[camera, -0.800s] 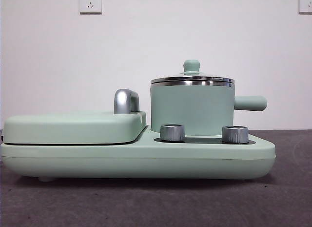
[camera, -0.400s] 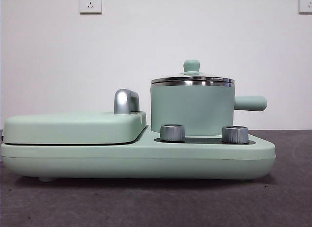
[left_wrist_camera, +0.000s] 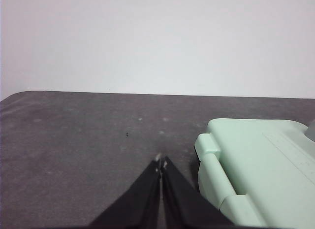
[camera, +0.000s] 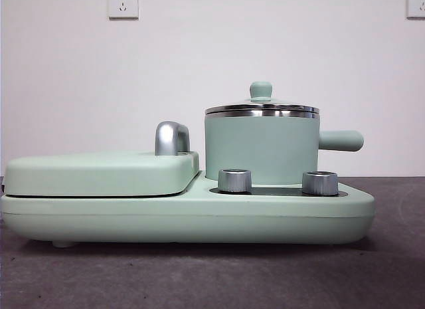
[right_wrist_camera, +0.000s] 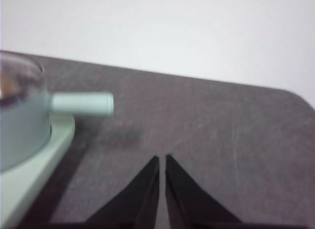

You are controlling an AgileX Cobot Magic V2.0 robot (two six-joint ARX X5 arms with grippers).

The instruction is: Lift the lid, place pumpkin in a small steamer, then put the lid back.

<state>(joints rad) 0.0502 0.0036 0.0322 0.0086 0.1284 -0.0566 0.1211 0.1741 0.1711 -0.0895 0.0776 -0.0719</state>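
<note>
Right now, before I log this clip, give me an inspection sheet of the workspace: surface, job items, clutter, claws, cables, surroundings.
Surface: dark grey table, appliance base on it.
Small steamer: on the base, side handle pointing away from the flat cover.
Lid: seated on the steamer, knob up.
Pumpkin: not clearly seen; orange blur under the lid glass in right wrist view.
Clutter: flat cover with chrome handle; two chrome dials.
Left claw: shut, empty, beside the cover end.
Right claw: nearly shut, empty, beside the steamer handle.
Cables: nothing seen.
Surroundings: white wall, two sockets.
</note>
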